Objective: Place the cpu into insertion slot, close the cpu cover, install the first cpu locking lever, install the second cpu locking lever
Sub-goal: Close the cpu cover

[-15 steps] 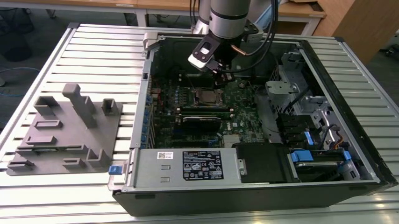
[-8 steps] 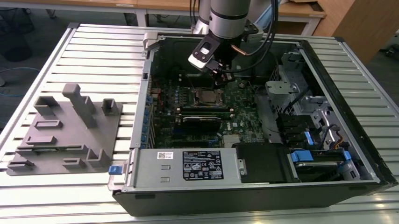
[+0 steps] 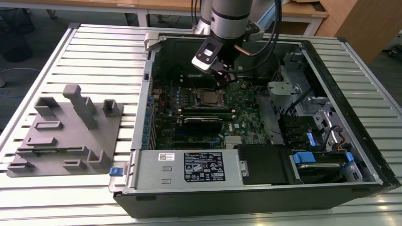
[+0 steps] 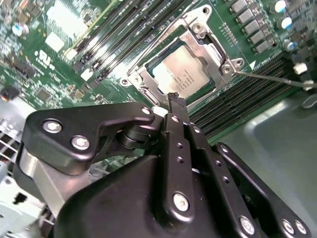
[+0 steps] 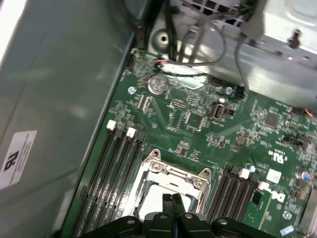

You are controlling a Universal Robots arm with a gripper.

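gripper [image 3: 221, 81] hung over the motherboard [image 3: 244, 110] inside the open pc case [image 3: 251, 200], which lay on the slatted metal worktop [image 3: 94, 47]. fingers were pinched together with nothing between them, and the tip sat just above the far right edge of the insertion slot [image 3: 198, 95]. contact with the socket: couldn't tell.

in the second wrist view the gripper [image 4: 174, 98] pointed at the cpu [image 4: 184, 73]. the cpu was seated flat in the slot, grey top up. the cpu cover [image 4: 212, 48] lay down around it, framing the chip. a thin locking lever [image 4: 270, 78] ran out from one socket corner across the black memory slots [image 4: 247, 96]. whether it was latched: couldn't tell.

the first wrist view showed the same thing from the other side: gripper [image 5: 172, 198] with both fingers side by side and only a seam between them, sitting over the cpu cover [image 5: 171, 174]. memory slots [image 5: 106, 183] flanked the socket, and a coin cell [image 5: 157, 84] sat further up the board.

the socket was roughly mid-board, toward the far side of the case. the power supply [image 3: 182, 167] sat at the near wall. a grey fixture block [image 3: 63, 136] stood on the worktop at the exterior view's left, close beside the case.
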